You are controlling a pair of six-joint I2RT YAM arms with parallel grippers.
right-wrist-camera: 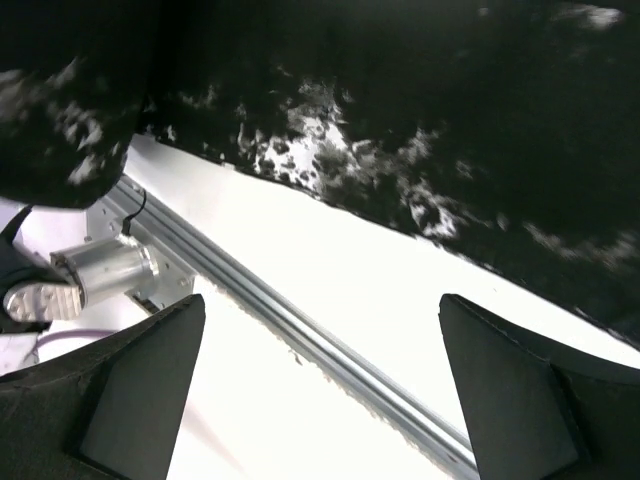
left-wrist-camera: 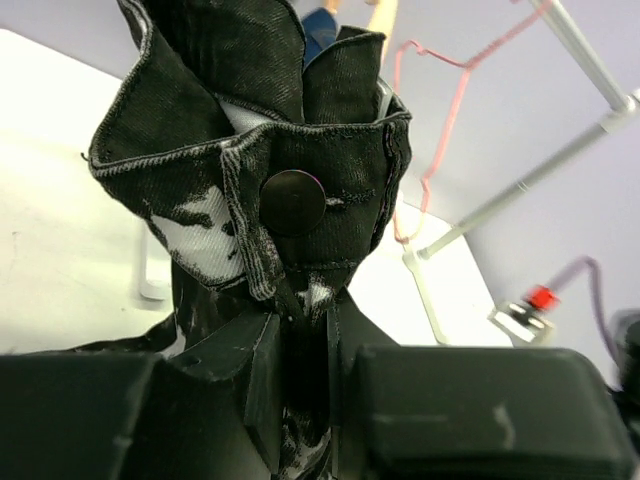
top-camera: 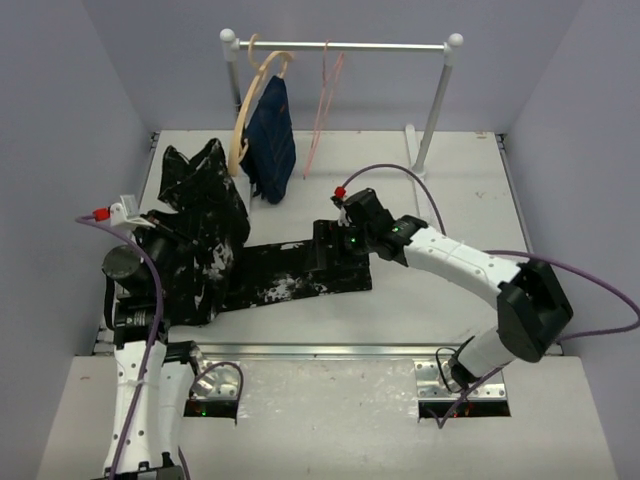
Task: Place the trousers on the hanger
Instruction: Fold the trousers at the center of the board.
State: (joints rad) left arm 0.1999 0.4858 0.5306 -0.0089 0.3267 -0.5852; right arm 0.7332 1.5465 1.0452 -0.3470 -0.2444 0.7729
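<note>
From above, the trousers (top-camera: pixel 265 275) lie across the table (top-camera: pixel 440 300), legs stretched toward the right gripper (top-camera: pixel 338 243) and waist bunched up at the left arm. The left wrist view shows the left gripper (left-wrist-camera: pixel 305 360) clenched on the waistband just below its black button (left-wrist-camera: pixel 292 203). The right wrist view shows the other gripper's fingers (right-wrist-camera: pixel 140 390) spread wide, holding nothing, over bare table beside the speckled leg. The pink wire hanger (top-camera: pixel 322 105) hangs on the rail (top-camera: pixel 345 46), near a navy garment (top-camera: pixel 270 140).
</note>
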